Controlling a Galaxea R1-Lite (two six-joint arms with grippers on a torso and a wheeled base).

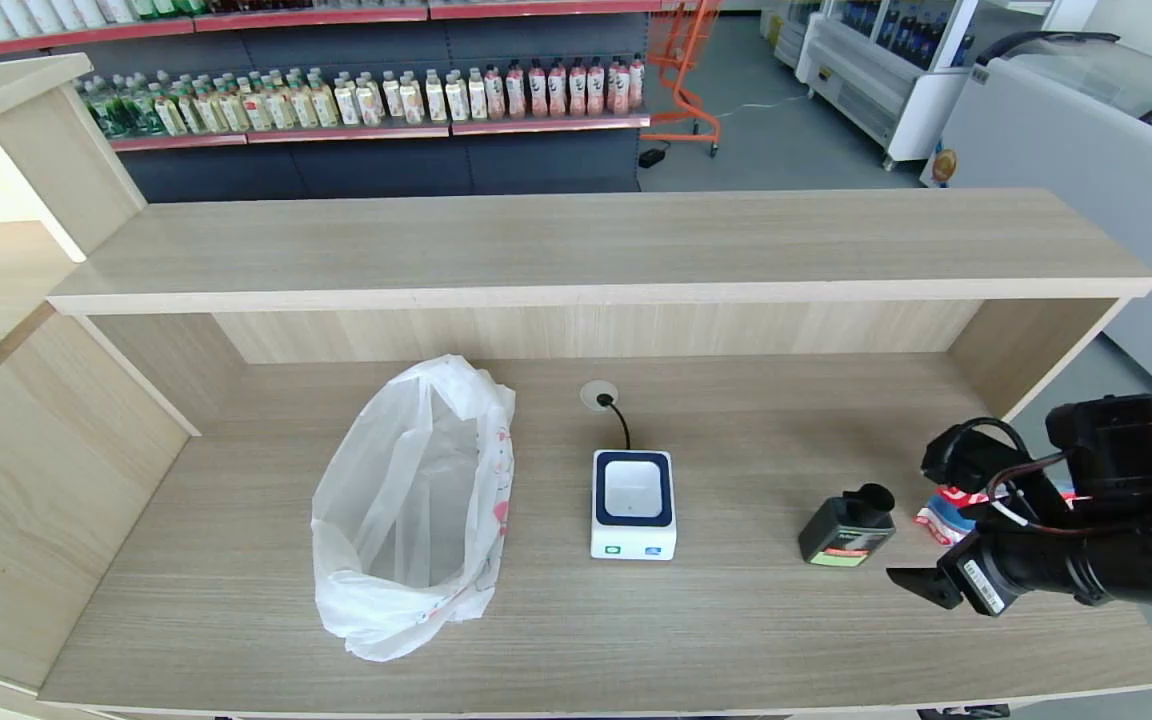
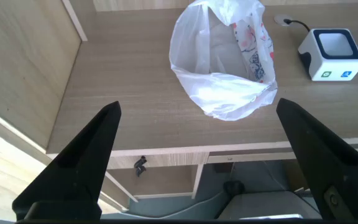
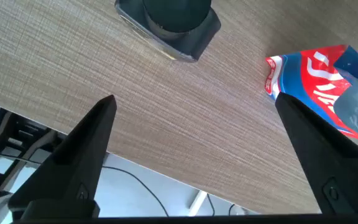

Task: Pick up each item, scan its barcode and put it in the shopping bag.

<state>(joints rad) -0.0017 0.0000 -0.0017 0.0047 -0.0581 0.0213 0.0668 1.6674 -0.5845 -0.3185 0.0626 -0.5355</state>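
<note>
A white plastic shopping bag (image 1: 406, 510) (image 2: 222, 68) lies open on the wooden counter, left of centre. To its right sits the white barcode scanner (image 1: 633, 503) (image 2: 331, 53). Farther right stands a dark bottle with a black cap (image 1: 846, 532) (image 3: 169, 22), and beside it lies a red, blue and white packet (image 1: 939, 520) (image 3: 319, 78), partly hidden by my right arm. My right gripper (image 1: 928, 522) (image 3: 194, 106) hangs open above the counter's front right, just short of both items. My left gripper (image 2: 197, 109) is open and empty, held off the counter's front left edge.
A raised shelf (image 1: 596, 250) and side walls (image 1: 66, 470) enclose the counter on three sides. The scanner's cable runs to a grommet (image 1: 599, 395). Bare counter (image 1: 756, 620) lies between scanner and bottle. Store shelves and freezers stand behind.
</note>
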